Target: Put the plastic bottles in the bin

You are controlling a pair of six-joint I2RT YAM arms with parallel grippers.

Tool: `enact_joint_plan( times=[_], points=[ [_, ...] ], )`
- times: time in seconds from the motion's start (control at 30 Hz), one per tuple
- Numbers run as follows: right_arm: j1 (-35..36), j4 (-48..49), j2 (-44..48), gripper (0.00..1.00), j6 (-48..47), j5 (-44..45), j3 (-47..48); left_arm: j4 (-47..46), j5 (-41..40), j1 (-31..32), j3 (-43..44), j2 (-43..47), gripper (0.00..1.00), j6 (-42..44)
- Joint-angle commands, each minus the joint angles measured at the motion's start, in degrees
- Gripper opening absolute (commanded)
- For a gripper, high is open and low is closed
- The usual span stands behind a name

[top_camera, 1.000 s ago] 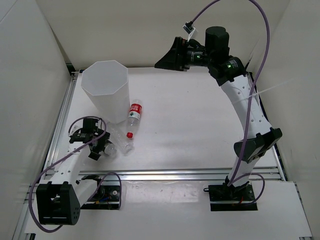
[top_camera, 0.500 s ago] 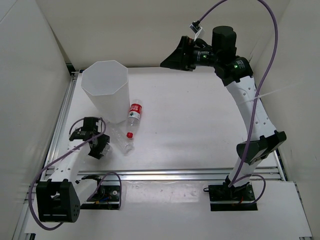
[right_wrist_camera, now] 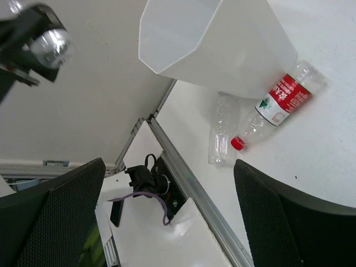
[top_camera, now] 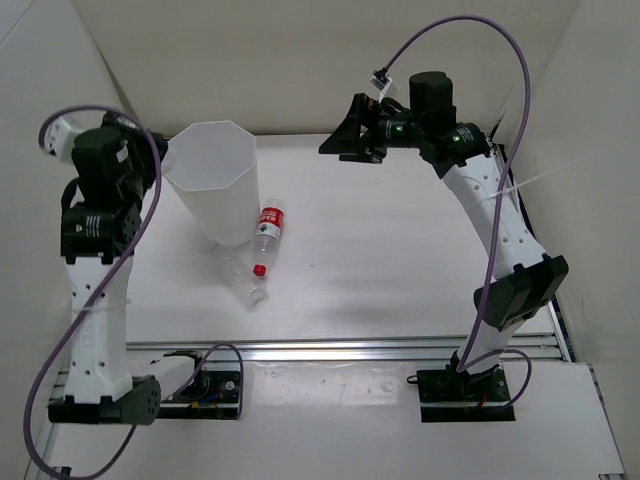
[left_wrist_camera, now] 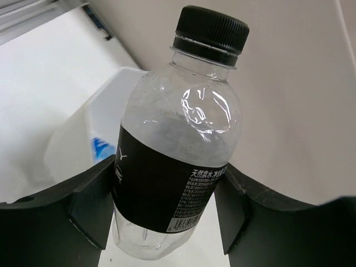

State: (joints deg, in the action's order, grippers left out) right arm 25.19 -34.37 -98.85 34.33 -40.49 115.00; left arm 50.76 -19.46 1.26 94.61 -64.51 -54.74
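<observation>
**A:** Where is the short bottle with the dark label?

**B:** It's clamped between the fingers of the left gripper (left_wrist_camera: 161, 214). The short bottle (left_wrist_camera: 177, 150) is gripped across its label, with its black cap (left_wrist_camera: 211, 28) pointing towards the wrist camera. It is up in the air just beside the left rim of the bin (top_camera: 228, 212).

**A:** Is anything in the bin?

**B:** The left wrist view catches a blue patch (left_wrist_camera: 100, 148) low inside it. Too little shows to say what it is.

**A:** And the other bottles?

**B:** Two lie on the table (top_camera: 400, 260) at the foot of the bin, on the side facing the arm bases. The red-labelled bottle (top_camera: 268, 225) has its base end next to the bin wall and its red cap (top_camera: 259, 269) pointing away from the bin. The plain clear bottle (top_camera: 241, 279) lies just beside that cap, with one end close under the bin wall. I cannot tell whether either one touches the bin.

**A:** What stands between the held bottle and those two?

**B:** The bin itself. They are on roughly opposite sides of it.

**A:** And the right gripper?

**B:** The right gripper (top_camera: 338, 134) hangs well to the right of the bin, up near the back wall (top_camera: 280, 60). Its fingers are wide apart with nothing between them. Its purple cable (top_camera: 465, 21) loops above it, well apart from the bin.
</observation>
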Motion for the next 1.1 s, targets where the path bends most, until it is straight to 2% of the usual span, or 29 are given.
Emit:
enact_joint_plan(
  times=[0.0,0.07,0.23,0.3,0.33,0.37,0.47,0.53,0.57,0.63,0.77,0.83,0.9,1.07],
  points=[
    [-0.14,1.06,1.11,1.00,-0.05,-0.64,0.49,-4.34,9.16,0.24,4.87,-9.81,0.71,9.38],
    [-0.14,-0.34,1.11,1.00,-0.05,0.32,0.49,-4.88,13.12,0.24,6.63,-13.25,0.71,12.62],
    [-0.67,-1.14,-0.28,1.00,0.56,2.16,-0.92,-3.84,20.78,0.85,10.68,-22.31,0.78,16.76],
    [-1.28,-3.16,-1.78,1.00,2.06,3.58,-0.92,-2.16,20.78,1.37,10.69,-22.33,0.85,16.77],
    [-1.28,-3.77,-2.57,1.00,2.06,3.58,-1.44,-2.16,19.13,1.38,9.90,-21.46,0.93,16.77],
    [-1.28,-3.77,-2.58,1.00,3.63,3.58,-2.14,-2.16,17.28,1.90,9.29,-20.40,1.00,16.25],
    [-1.28,-3.77,-4.51,1.00,7.49,5.86,-6.53,-2.16,12.79,1.91,9.62,-16.28,1.00,16.67],
    [-1.99,-1.33,-6.96,1.00,13.12,3.24,-11.18,-2.16,11.47,1.91,10.94,-14.25,1.00,19.66],
    [-1.38,0.60,-7.76,1.00,14.27,0.88,-12.85,-2.16,10.94,1.91,10.95,-11.45,1.00,20.46],
    [0.11,3.08,-11.00,1.00,14.89,1.63,-13.84,-2.16,8.23,1.91,8.68,-7.41,1.00,20.99],
    [3.37,3.61,-19.26,1.00,14.37,2.70,-7.45,-1.55,2.95,1.91,-4.74,6.81,1.00,22.13],
    [3.99,5.36,-24.80,1.00,15.06,2.70,-5.15,0.73,1.36,1.91,-8.98,10.79,1.00,20.12],
    [4.69,7.20,-29.89,1.00,15.07,-0.53,-3.13,4.06,1.36,1.91,-14.07,15.61,1.00,18.71],
    [5.92,10.28,-38.95,1.00,14.46,-4.94,0.14,10.49,0.66,1.91,-19.20,21.61,1.00,14.49]
  ],
)
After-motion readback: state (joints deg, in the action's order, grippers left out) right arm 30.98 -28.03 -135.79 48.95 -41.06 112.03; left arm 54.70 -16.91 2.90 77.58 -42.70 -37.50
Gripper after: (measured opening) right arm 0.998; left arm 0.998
